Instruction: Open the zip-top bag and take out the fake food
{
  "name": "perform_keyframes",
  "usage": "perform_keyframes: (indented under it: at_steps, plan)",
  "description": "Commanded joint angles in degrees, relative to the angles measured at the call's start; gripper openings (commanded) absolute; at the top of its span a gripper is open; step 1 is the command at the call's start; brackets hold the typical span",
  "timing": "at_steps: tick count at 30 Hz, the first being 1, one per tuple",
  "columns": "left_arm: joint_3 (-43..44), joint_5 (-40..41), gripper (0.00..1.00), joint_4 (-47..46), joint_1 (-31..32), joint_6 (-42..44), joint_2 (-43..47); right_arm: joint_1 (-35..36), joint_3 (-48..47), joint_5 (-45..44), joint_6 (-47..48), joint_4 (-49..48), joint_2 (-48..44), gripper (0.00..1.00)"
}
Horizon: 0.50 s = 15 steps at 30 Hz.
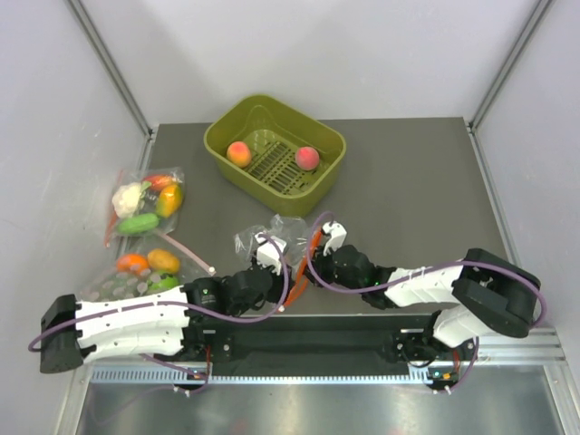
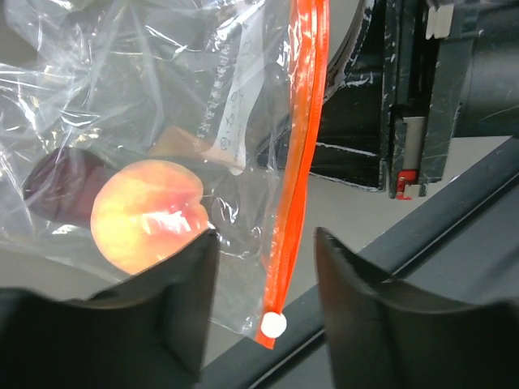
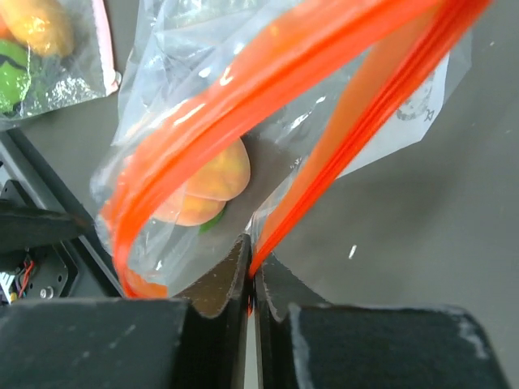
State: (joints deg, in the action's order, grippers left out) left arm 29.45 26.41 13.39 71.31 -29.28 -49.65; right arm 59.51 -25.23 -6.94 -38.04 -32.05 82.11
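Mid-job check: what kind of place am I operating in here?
Most likely a robot lab test cell, not a kitchen: a grey table boxed in by plain white panels, an aluminium rail along the near edge, and fake peaches in a green basket.

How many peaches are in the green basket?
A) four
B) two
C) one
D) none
B: one peach sits on the left side of the green basket and another on its right side; a third is inside the bag.
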Motion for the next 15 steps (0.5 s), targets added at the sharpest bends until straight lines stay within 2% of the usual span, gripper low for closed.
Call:
perform_keyframes:
  at_steps: [1,4,12,13,15]
  plan:
    - [0.25,0.39,0.59,-4.16,0.06,-0.34,-2.29,-0.62,-2.19,1.93,-0.36,-5.21,0.60,0.02]
    - [0.87,1.27,0.65,-4.42,0.06,-0.25,-5.45,-0.53,-2.01,2.19,-0.63,-5.22,-0.10,0.00]
    - [2.10,6.28,0.70,-3.54,0.06,-0.87,-11.96,-0.53,-1.57,3.33,-0.54,-4.25,-3.18,0.00]
    - [2.36,7.33,0.69,-3.37,0.06,-0.96,-12.49,-0.53,-1.40,3.42,-0.63,-4.25,-3.27,0.00]
    - [2.98,7.86,0.57,-3.11,0.06,-0.96,-13.89,-0.53,-0.96,3.60,-0.89,-4.86,-3.79,0.00]
